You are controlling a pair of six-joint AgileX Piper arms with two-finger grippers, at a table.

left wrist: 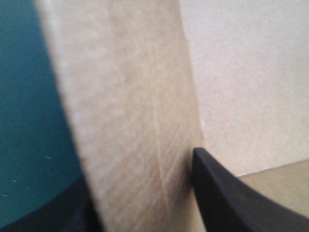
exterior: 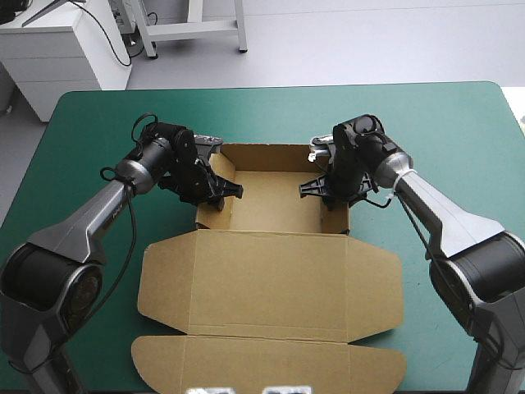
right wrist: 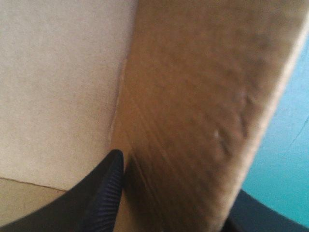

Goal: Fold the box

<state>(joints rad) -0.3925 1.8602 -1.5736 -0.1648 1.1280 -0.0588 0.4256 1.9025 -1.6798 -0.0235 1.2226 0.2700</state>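
Two upright walls of the brown box [exterior: 271,271], one between the open fingers of the left gripper [exterior: 217,197], one between those of the right gripper [exterior: 332,190].

On table [exterior: 443,123], box [exterior: 271,246], tray [exterior: 275,205] behind, lid [exterior: 271,283] in front

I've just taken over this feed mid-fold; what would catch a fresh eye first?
The brown cardboard box fills the middle of the teal-green table cover, its far half raised into an open tray, its lid panels flat toward the robot. The left tool straddles the tray's left side wall and the right tool its right wall, black fingers on either face.
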